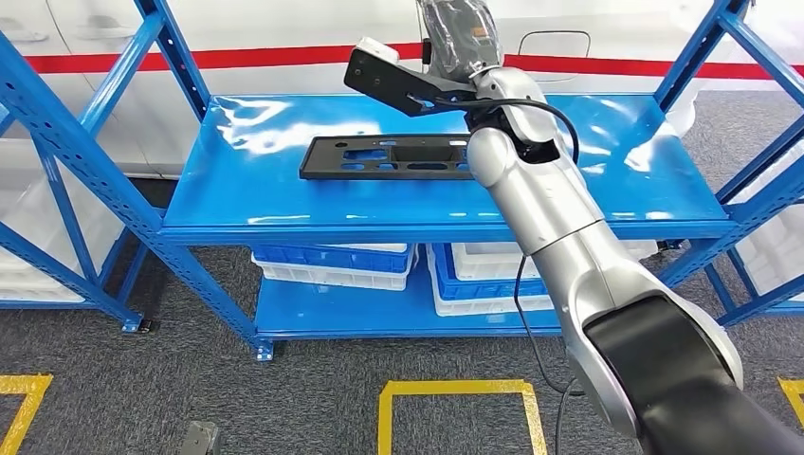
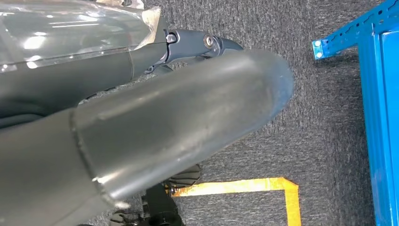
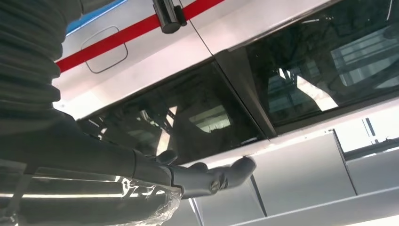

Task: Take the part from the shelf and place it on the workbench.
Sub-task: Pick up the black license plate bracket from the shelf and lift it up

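Note:
A flat black part [image 1: 389,156] with several cut-outs lies on the upper blue shelf [image 1: 265,180], near its middle. My right arm reaches up over the shelf, and my right hand [image 1: 458,33], covered in clear plastic, is raised above and behind the part without touching it. The right wrist view has that hand [image 3: 155,179] with its fingers [image 3: 235,169] stretched out and holding nothing, in front of a white vehicle's dark windows. My left hand [image 2: 164,127] hangs over the grey carpet, fingers extended and holding nothing.
White and blue bins [image 1: 332,263] sit on the lower shelf. Blue uprights [image 1: 104,180] flank the shelf on both sides. Yellow floor tape [image 1: 455,389] marks squares on the carpet. A white vehicle with a red stripe [image 1: 237,57] stands behind the shelf.

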